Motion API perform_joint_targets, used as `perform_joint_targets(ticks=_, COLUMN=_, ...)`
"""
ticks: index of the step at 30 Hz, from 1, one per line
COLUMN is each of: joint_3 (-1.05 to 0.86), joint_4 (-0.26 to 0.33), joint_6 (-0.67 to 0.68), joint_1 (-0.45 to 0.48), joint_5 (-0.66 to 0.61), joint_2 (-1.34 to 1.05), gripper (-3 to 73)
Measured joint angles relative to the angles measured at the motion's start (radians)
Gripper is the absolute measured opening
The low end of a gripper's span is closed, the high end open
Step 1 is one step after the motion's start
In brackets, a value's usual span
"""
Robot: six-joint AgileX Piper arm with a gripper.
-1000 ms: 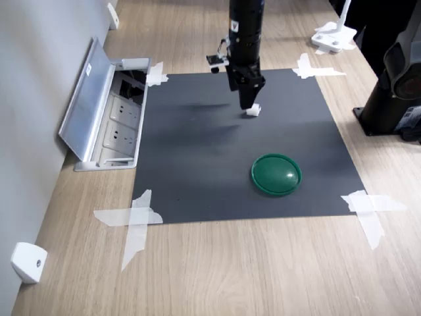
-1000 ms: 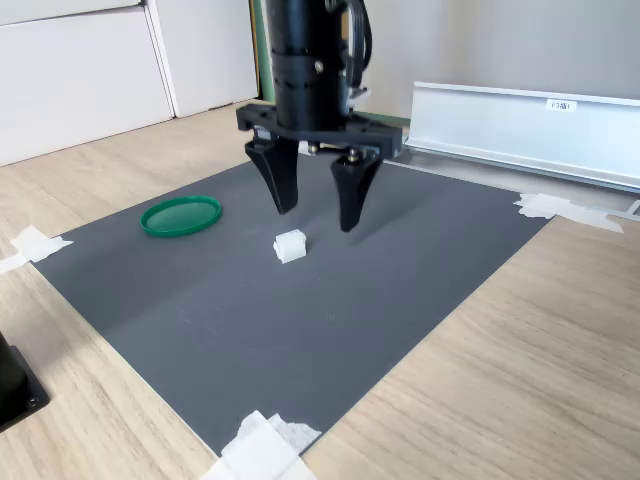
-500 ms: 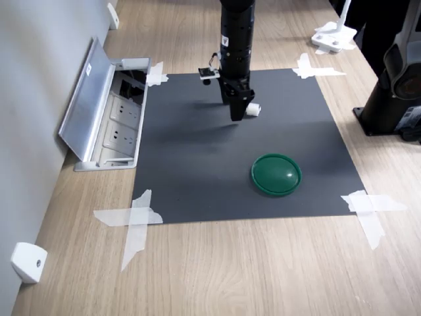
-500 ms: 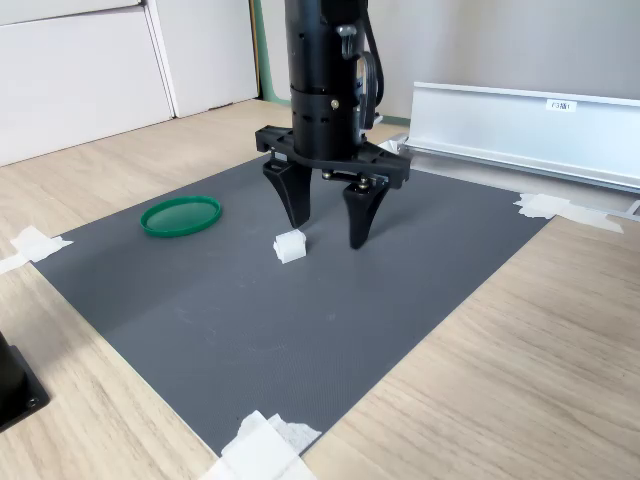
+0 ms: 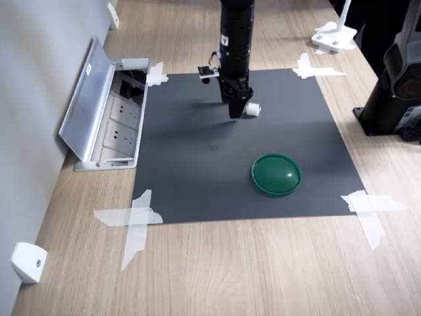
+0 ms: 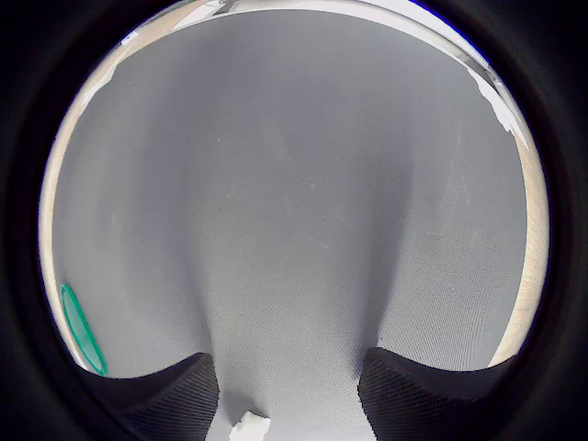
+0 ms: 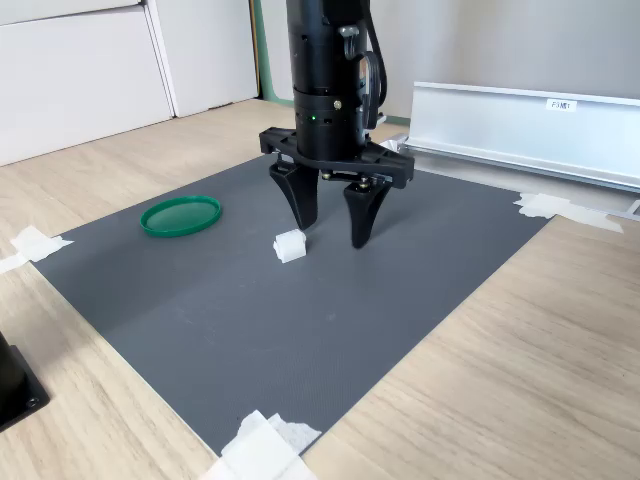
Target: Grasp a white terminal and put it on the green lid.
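Item: black two-fingered gripper on a black cylindrical arm, pointed straight down, jaws spread apart and holding nothing; fingertips low over the dark grey rectangular mat. Probable reason for the posture: a top-down pinch being lined up.

Item: small white plastic terminal block, resting on the mat. In the second exterior view it sits just outside one finger, not between the two; the wrist view shows it beside one fingertip. Judgement: the gripper needs a sideways shift to straddle it before closing.

Item: flat round dark green glossy lid with raised rim, lying on the mat well apart from the gripper, beyond the terminal's side of it. Open mat lies between; nothing blocks the carry.

Surroundings: mat corners held by white tape strips; open metal socket box beyond the mat edge on the gripper's far side, clear of the route.
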State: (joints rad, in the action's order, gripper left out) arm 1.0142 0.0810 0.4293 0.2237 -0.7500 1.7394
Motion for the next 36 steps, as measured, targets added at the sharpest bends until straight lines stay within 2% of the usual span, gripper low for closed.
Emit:
perform_joint_targets(ticks=11, joint_3=0.0, joint_4=-0.009, joint_6=-0.003, joint_1=0.0, joint_5=-0.056, joint_2=-0.014, gripper=63.9)
perform_joint_targets(ticks=23, joint_3=-0.021, joint_4=-0.013, joint_6=-0.003, joint_1=0.0, joint_5=-0.159, joint_2=-0.189, gripper=63.8)
perform_joint_targets(ticks=30, joint_3=-0.142, joint_4=-0.019, joint_6=-0.003, joint_1=0.0, joint_5=-0.135, joint_2=-0.269, gripper=63.7)
perform_joint_targets(ticks=36, joint_3=-0.164, joint_4=-0.019, joint_6=0.001, joint_1=0.0, joint_5=-0.065, joint_2=-0.261, gripper=63.7)
